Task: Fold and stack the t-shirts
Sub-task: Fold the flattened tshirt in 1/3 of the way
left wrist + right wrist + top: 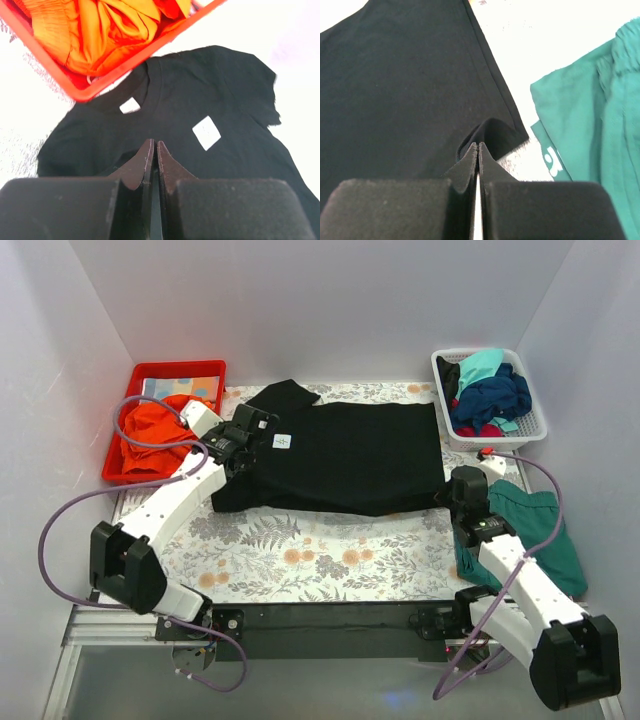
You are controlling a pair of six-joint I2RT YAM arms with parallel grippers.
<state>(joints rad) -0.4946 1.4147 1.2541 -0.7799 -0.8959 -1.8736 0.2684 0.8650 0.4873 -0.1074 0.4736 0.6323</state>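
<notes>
A black t-shirt (350, 455) lies spread flat on the floral mat, neck to the left, with a small white label (284, 443) near the collar. My left gripper (240, 458) is at the near shoulder by the collar. In the left wrist view its jaws (154, 144) are shut on a small fold of the black t-shirt (225, 90). My right gripper (452, 492) is at the near right hem corner. In the right wrist view it (478, 144) is shut on a raised fold of the black cloth (395, 75).
A red bin (135, 375) with orange cloth (150, 435) stands at the back left, close to the left gripper (75, 90). A white basket (540, 418) of turquoise, navy and red clothes stands at the back right. A teal garment (540, 530) lies beside the right arm (585, 115).
</notes>
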